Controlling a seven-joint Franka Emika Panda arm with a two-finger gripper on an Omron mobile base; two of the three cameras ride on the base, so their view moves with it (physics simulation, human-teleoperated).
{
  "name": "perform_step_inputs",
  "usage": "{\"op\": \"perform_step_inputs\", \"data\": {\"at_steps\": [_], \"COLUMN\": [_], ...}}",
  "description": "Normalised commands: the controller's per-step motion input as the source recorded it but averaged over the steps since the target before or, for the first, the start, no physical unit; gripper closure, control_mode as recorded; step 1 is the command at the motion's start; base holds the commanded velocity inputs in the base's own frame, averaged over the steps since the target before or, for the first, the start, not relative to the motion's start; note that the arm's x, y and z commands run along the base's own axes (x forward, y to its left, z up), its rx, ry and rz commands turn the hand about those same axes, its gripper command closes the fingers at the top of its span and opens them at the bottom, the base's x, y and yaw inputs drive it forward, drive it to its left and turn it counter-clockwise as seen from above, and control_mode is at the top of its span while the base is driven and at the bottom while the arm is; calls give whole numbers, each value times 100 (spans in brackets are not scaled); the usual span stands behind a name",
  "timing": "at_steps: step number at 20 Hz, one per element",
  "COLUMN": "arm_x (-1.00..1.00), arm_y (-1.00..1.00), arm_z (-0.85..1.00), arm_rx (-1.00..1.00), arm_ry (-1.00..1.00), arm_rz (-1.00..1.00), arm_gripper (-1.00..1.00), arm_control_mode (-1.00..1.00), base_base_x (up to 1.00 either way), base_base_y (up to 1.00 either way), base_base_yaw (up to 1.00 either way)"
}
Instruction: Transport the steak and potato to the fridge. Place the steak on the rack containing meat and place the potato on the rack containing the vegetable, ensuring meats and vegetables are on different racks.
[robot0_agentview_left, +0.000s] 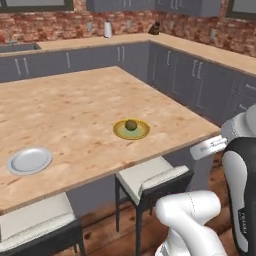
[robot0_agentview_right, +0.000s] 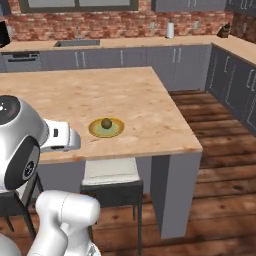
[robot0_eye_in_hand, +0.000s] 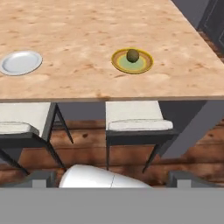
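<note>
Potato (robot0_agentview_left: 131, 124) seated at centre of a yellow-rimmed green plate (robot0_agentview_left: 142, 133) on the wooden island counter (robot0_agentview_left: 70, 115), near the edge facing the robot. Same potato (robot0_eye_in_hand: 132, 55) confirmed in hand view, upright on the plate, touching nothing else. White plate (robot0_agentview_left: 29, 160) lying bare, well apart to the left, close to the same counter edge. Two pale-cushioned stools (robot0_eye_in_hand: 139, 119) tucked partly under the overhang (legs partly hidden by the robot's body in the right base view). Gripper (robot0_eye_in_hand: 112, 178) held low, short of the counter, well apart from the potato; fingertips (robot0_eye_in_hand: 41, 178) spread wide at the bottom of the hand view, jaws released, nothing between them. Items on the far back counter too small to identify.
</note>
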Motion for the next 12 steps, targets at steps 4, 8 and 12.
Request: {"op": "perform_step_inputs", "data": {"at_steps": [4, 8, 12], "arm_x": [0, 0, 0], "arm_y": [0, 0, 0], "arm_z": [0, 0, 0], "arm_rx": [0, 0, 0], "arm_ry": [0, 0, 0], "arm_rz": [0, 0, 0], "arm_gripper": [-100, -100, -100], "arm_control_mode": [100, 100, 100], "base_base_x": [50, -61, 11], "base_base_y": [-67, -50, 28], "base_base_yaw": [21, 24, 11]}}
